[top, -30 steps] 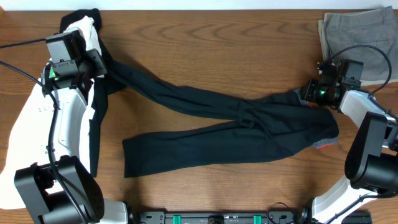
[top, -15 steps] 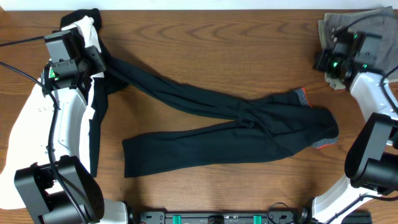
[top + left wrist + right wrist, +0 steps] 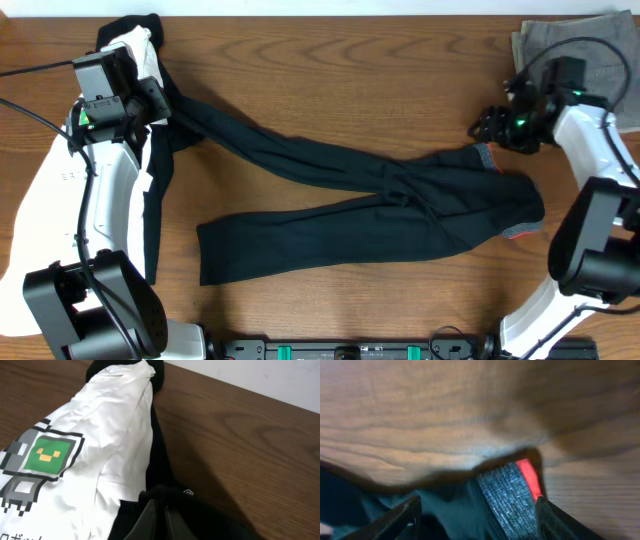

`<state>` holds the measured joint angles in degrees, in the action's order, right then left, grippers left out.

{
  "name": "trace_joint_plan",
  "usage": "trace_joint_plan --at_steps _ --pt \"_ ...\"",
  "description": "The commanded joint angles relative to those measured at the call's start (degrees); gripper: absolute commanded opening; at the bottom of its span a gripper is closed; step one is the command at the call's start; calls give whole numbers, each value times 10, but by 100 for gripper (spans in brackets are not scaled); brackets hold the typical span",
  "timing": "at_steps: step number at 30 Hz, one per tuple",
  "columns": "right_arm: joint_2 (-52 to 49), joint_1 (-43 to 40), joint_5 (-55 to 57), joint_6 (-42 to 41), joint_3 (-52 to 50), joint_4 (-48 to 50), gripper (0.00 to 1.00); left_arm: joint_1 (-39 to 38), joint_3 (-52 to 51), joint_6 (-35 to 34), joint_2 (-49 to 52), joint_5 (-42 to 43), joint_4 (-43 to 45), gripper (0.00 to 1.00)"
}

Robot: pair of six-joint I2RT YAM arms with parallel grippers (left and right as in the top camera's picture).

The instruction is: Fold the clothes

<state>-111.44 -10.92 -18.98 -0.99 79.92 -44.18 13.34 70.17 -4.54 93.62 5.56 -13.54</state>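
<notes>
The clothes, black trousers, lie spread across the table with their legs pointing left. Their grey waistband, edged in coral, is at the right. The upper leg runs up-left to my left gripper, which is shut on its end. In the left wrist view that gripper pinches bunched black fabric. My right gripper hovers open just above the waistband's far corner. In the right wrist view the right gripper straddles the grey and coral waistband without touching it.
A white T-shirt with a green robot print lies at the left under my left arm. Grey-olive folded trousers sit at the back right corner. The lower trouser leg ends near the front left.
My right gripper left the waistband, swung toward the back right over the folded grey trousers, then came back to the waistband corner and opened. The left arm has not moved.
</notes>
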Motion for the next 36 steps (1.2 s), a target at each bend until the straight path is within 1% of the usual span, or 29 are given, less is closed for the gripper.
trace_joint_plan --at_steps 1,6,10,12,13,15,21,28,31,34,36 --pt "-30 16 55 5 1 -11 70 3 9 -5 7 -7 -1 6" --pt "-69 25 113 -19 1 -23 67 3 9 -5 7 -7 -7 6" --pt "-87 27 124 -28 1 -19 52 3 9 -5 7 -7 -7 6" --pt "-90 27 127 -31 1 -14 38 3 9 -5 7 -7 -7 6" --pt "-90 27 130 -33 1 -12 27 3 9 -5 7 -7 -8 6" --pt "-89 27 131 -37 1 -3 1 3 9 -5 7 -7 -8 6" --pt "-88 27 132 -57 21 30 1 3 9 -5 7 -7 -7 6" --pt "-88 27 129 -57 111 67 1 3 9 -5 7 -7 -8 6" --pt "-88 27 130 -55 139 103 1 2 9 -5 7 -7 -7 6" --pt "-88 27 130 -46 142 159 1 1 9 -5 7 -7 -7 6" --pt "-89 27 130 -45 141 179 1 1 9 -5 7 -7 -7 6"
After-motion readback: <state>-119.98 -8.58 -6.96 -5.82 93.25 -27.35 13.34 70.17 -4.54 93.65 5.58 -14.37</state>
